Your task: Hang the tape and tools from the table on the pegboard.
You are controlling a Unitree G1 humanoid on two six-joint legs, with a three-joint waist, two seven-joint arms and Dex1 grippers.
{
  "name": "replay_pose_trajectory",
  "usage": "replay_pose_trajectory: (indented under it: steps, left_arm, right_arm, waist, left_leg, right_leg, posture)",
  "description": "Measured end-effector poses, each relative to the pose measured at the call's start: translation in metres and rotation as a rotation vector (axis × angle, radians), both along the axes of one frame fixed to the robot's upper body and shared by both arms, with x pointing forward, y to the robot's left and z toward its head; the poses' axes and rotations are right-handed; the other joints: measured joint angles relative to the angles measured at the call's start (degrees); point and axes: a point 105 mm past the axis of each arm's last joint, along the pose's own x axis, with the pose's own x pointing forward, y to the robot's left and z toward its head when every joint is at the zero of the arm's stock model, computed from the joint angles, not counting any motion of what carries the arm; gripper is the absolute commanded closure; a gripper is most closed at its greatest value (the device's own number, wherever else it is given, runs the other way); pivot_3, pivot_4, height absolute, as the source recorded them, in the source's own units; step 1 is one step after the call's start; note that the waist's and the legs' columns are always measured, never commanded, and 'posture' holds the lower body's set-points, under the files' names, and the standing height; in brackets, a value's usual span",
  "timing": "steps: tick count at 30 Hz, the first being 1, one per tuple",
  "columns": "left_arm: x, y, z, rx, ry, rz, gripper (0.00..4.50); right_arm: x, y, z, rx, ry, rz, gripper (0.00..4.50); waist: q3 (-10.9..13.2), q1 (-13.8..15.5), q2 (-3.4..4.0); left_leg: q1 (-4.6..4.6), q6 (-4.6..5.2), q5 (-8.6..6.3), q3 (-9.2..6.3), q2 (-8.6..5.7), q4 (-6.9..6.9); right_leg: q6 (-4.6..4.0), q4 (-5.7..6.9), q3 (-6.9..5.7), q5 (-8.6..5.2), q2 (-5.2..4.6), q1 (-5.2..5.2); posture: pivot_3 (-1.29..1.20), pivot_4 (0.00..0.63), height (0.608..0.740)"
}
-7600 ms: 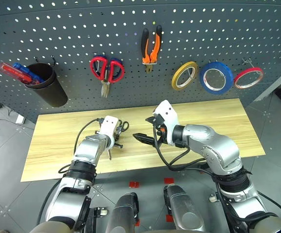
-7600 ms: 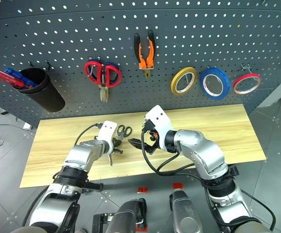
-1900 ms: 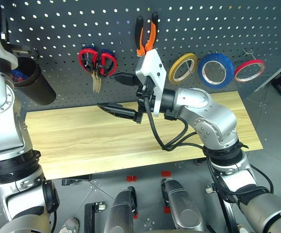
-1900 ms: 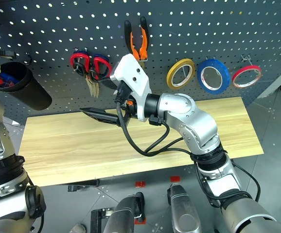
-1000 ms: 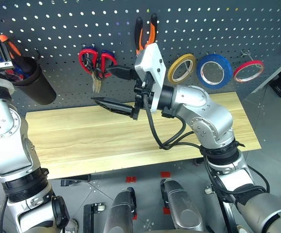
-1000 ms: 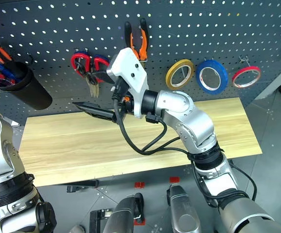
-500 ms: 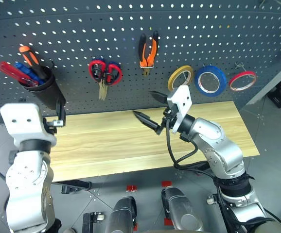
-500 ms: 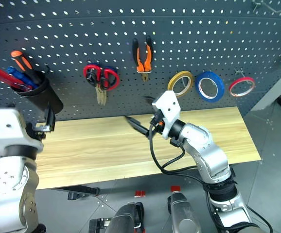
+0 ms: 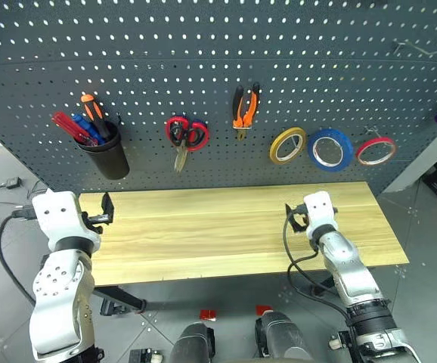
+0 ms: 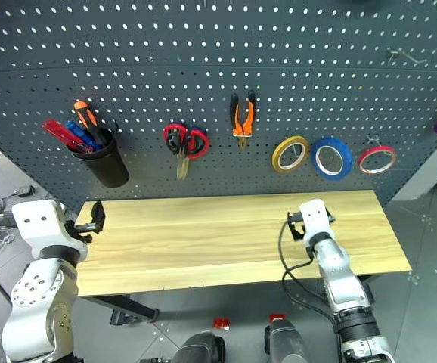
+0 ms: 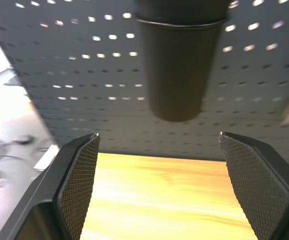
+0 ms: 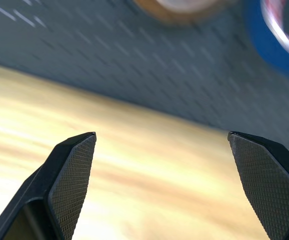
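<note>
Both grippers' fingers [image 11: 79, 175] [image 12: 72, 175] stood wide and empty over the seemingly bare light wooden tabletop [image 9: 218, 227], so withdrawing gently looked sufficient.

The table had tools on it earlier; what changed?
The screwdriver went from the table into the black cup, the small scissors beside the red scissors. The left end effector and right end effector, open, ended up well above table level. Pliers and blue tape stayed hung.
</note>
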Motion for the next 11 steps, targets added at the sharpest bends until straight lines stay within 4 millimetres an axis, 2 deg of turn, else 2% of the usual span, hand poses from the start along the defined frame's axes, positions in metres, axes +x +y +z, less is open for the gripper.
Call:
replay_pose_trajectory:
  steps: [2,6,11]
  left_arm:
    - [0.003,-0.003,-0.005,-0.004,0.005,-0.026,0.46]
    - [0.006,-0.004,-0.011,-0.003,0.0,-0.035,0.46]
    - [0.007,-0.001,-0.019,-0.01,0.006,-0.022,0.46]
  right_arm:
    - [0.0,-0.008,-0.007,-0.004,0.009,-0.032,0.0]
    - [0.002,-0.01,-0.017,-0.003,0.028,-0.037,0.0]
    - [0.015,-0.003,-0.006,0.003,-0.008,-0.01,0.0]
  waist:
    - [-0.7,0.0,0.12]
    - [-2.0,-0.2,0.28]
    - [-3.2,-0.2,0.43]
  left_leg:
    - [0.19,0.01,-0.05,0.02,0.0,-0.07]
    - [0.37,0.01,-0.12,0.01,0.01,-0.12]
    - [0.46,0.04,-0.16,-0.08,0.01,-0.11]
  right_leg:
    - [0.0,-0.04,0.02,-0.02,0.01,0.16]
    - [0.0,-0.13,0.03,-0.05,0.02,0.36]
    - [0.01,-0.32,-0.01,-0.05,0.02,0.58]
  posture:
    - [-0.19,0.032,0.74]
    - [-0.19,0.021,0.74]
    - [-0.19,0.019,0.74]
